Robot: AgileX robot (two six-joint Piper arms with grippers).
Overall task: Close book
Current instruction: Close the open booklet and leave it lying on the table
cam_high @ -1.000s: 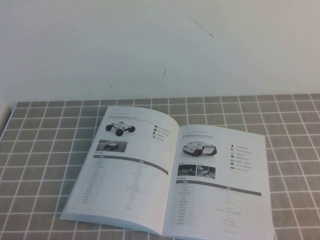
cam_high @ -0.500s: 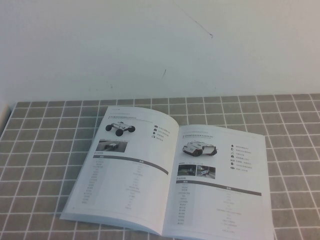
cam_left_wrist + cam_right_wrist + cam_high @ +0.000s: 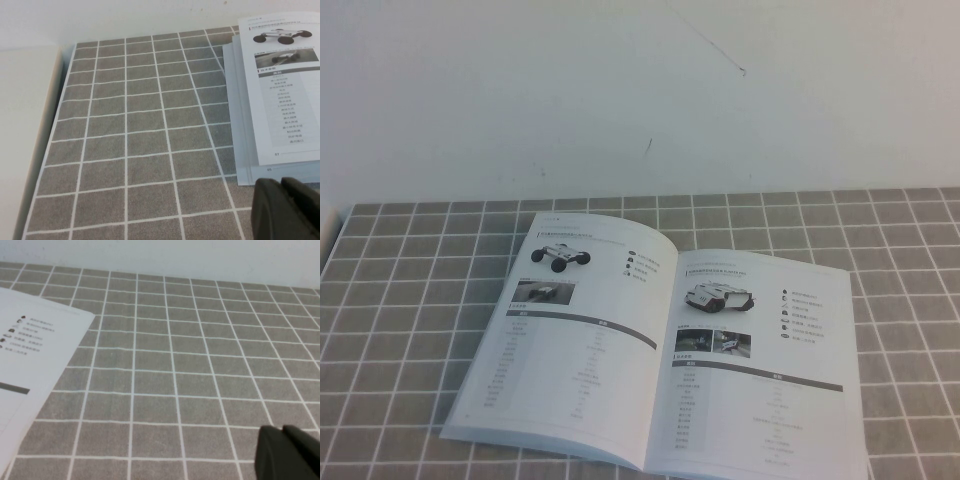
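Two grippers are mine, and neither shows in the high view. Each appears only as a dark corner in its own wrist camera, so I cannot tell whether either is wide or narrow. My left gripper (image 3: pixel 287 210) hovers low over the tiled table (image 3: pixel 410 300), and just beyond it lies the near outer corner of the book (image 3: pixel 660 350), its left-hand leaves fanned in a shallow stack. My right gripper (image 3: pixel 290 452) hangs over bare tiles, well apart from the right-hand page, whose edge only enters at the left side of that camera. The book lies open and flat in the middle of the table, with its spine (image 3: pixel 665 340) running from the far side toward me, a little slanted. I judge my left arm the nearer. The left leaf would swing over that spine toward my right.
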